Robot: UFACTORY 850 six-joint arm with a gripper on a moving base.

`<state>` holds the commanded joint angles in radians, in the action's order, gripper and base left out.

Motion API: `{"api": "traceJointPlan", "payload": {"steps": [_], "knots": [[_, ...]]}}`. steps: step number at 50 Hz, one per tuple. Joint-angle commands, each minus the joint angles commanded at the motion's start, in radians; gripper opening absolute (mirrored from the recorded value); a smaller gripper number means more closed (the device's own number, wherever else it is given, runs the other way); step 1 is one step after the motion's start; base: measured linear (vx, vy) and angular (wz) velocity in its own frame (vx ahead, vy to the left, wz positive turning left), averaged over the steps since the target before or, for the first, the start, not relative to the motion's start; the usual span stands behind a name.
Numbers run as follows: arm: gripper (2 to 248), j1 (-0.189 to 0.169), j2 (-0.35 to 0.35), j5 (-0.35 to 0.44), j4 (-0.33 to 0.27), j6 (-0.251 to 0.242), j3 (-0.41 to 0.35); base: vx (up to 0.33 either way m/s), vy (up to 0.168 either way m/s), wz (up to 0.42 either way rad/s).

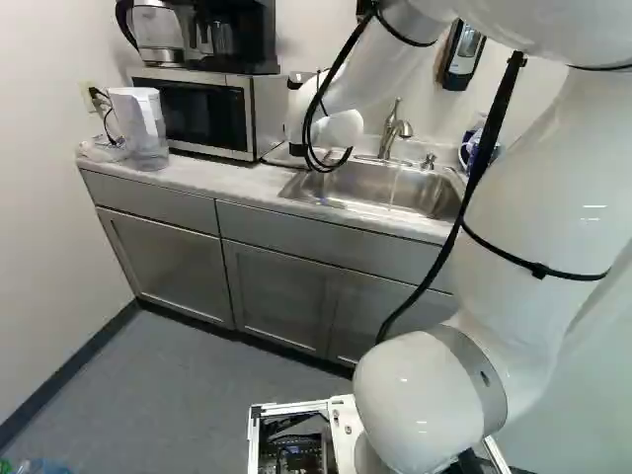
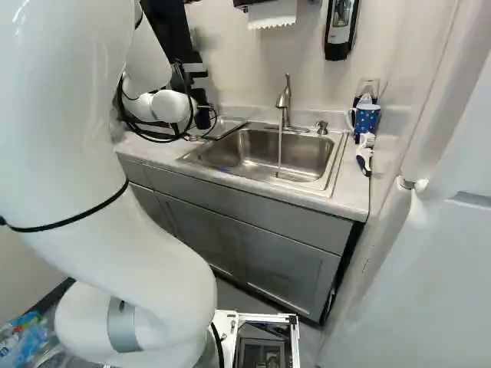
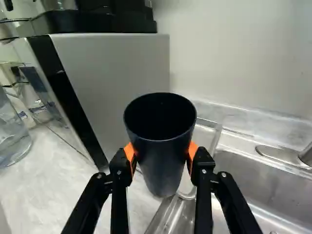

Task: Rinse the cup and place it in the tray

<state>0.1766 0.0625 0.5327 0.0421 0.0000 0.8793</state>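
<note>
Now, by the pincer (image 3: 161, 152) the dark cup (image 3: 163, 168) is grasped from both sides, mouth up, close by the clear tray (image 3: 216, 138). Placing seems to be next, though rinsing can't be confirmed; the cup should be centred within the tray's rim, lowered level and freed only once its base is seated. Beyond, water (image 2: 279, 157) is being poured from the tap (image 2: 284, 106) into the sink (image 2: 257, 153).

A near-black tapered cup (image 3: 163, 158) and a blue, pale-dotted handled mug (image 2: 367, 119) flank a rectangular silver-grey metal sink (image 2: 249, 143) above panelled grey cabinets (image 2: 285, 264).
</note>
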Motion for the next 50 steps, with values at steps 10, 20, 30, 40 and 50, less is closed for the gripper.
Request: {"api": "traceJointPlan", "payload": {"steps": [10, 20, 30, 40, 50], "knots": [[122, -0.028, -0.005, 0.000, 0.000, 0.000, -0.005, 0.000, 0.000, 0.000], [122, -0.057, -0.011, 0.000, 0.000, 0.000, -0.012, 0.000, 0.000, 0.000], [122, -0.085, -0.016, 0.000, 0.000, 0.000, -0.017, 0.000, 0.000, 0.000], [122, -0.114, -0.020, 0.000, 0.000, 0.000, -0.021, 0.000, 0.000, 0.000], [122, -0.143, -0.022, 0.000, 0.000, 0.000, -0.023, 0.000, 0.000, 0.000]]}}
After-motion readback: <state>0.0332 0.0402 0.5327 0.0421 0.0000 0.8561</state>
